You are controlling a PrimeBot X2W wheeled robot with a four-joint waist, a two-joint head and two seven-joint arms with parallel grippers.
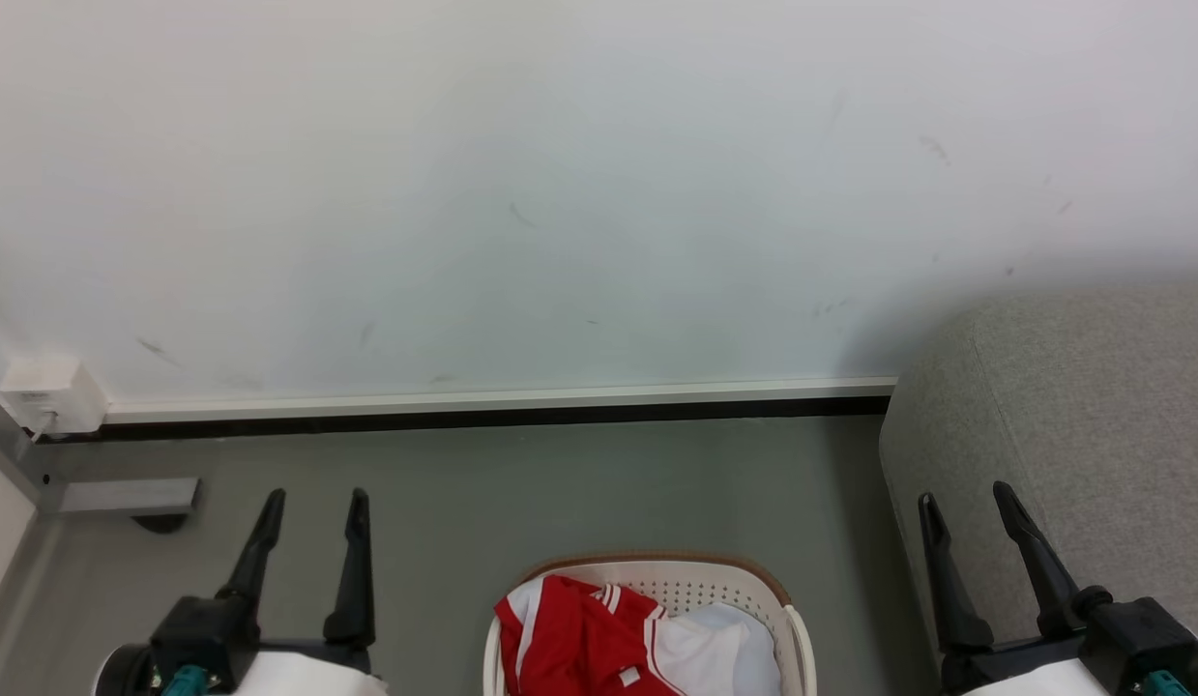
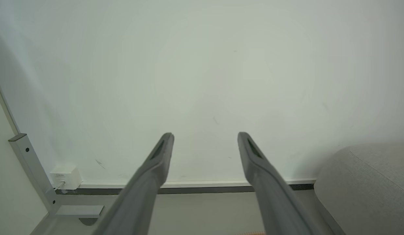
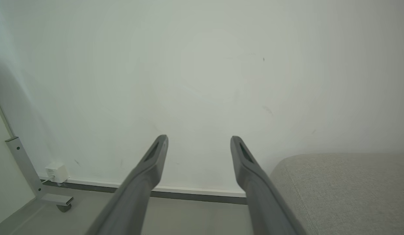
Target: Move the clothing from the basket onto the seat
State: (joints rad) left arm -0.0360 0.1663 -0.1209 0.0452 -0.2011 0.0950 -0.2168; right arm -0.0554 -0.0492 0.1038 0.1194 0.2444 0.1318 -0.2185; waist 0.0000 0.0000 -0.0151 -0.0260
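Soft bright red garments (image 1: 579, 633) with white stripes lie heaped in the oval white perforated basket (image 1: 715, 583), near centre, left of the light grey woven sofa (image 1: 1072, 416). Light and floppy, I judge, so I'd pinch a raised fold. My left gripper (image 1: 316, 495) and right gripper (image 1: 965, 493) stand wide, empty.

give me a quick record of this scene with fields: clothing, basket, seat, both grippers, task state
clothing: red with white stripes, lying in the basket beside a white fabric
basket: white, perforated, brown rim, on the floor between the two grippers
seat: grey sofa, on the robot's right of the basket
left gripper: open, holding nothing, apart from the basket
right gripper: open, holding nothing, in front of the seat's side
task state: clothing not yet picked up
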